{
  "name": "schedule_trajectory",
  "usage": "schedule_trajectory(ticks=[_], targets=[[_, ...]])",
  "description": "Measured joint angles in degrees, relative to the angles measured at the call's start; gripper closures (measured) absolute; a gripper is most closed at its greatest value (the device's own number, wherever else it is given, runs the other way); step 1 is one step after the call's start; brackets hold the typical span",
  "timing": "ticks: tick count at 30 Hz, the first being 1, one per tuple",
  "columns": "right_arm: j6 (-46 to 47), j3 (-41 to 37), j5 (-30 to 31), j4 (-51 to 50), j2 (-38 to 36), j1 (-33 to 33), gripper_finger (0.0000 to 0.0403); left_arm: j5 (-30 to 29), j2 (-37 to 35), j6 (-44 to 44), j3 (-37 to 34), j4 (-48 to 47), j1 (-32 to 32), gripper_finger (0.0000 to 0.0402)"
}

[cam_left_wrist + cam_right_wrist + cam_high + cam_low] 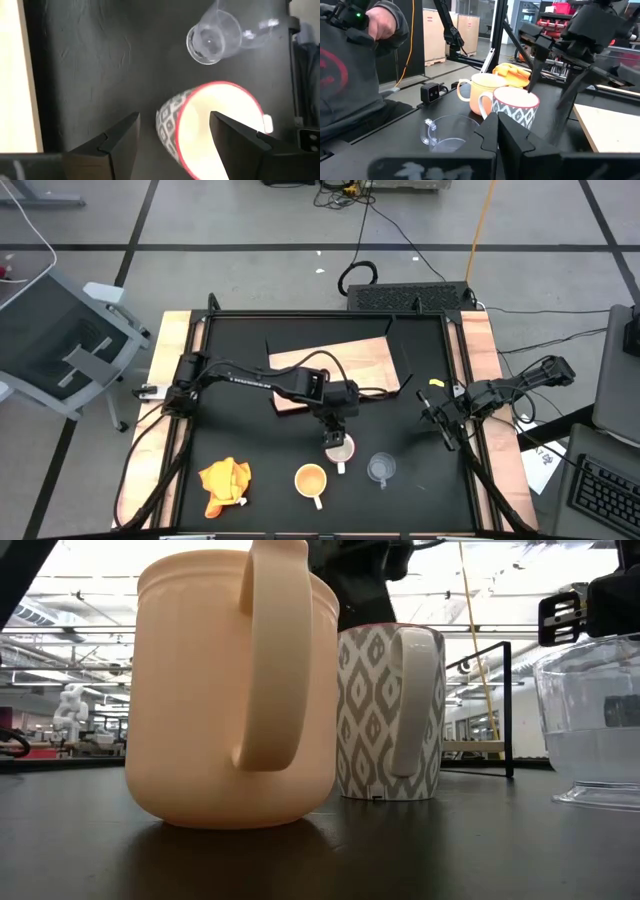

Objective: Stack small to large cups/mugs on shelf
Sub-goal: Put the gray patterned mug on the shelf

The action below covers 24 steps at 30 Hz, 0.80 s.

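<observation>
Left gripper point(172, 137) hangs released, one finger inside the white grey-patterned ceramic mug point(340, 450). Right gripper point(445, 420) waits clenched, empty, by the desk's point(250, 445) right edge.

Overhead, tabletop-level and two wrist cameras, all sharing the patterned white cup point(339, 450)

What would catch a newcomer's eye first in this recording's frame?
The left tool hangs open right over the patterned white cup near the table's front middle, one finger inside the rim, one outside. The yellow-orange cup and clear glass cup flank it, while the wooden shelf lies behind. The right tool waits shut at the right edge.
</observation>
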Motion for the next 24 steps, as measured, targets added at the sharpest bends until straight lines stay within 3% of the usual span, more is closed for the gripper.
schedule_trajectory(ticks=[24], targets=[[0.02,0.01,0.0,-0.87,0.49,0.01,0.0403,-1.82,1.36,1.13,0.02,-0.36,-2.9,0.016]])
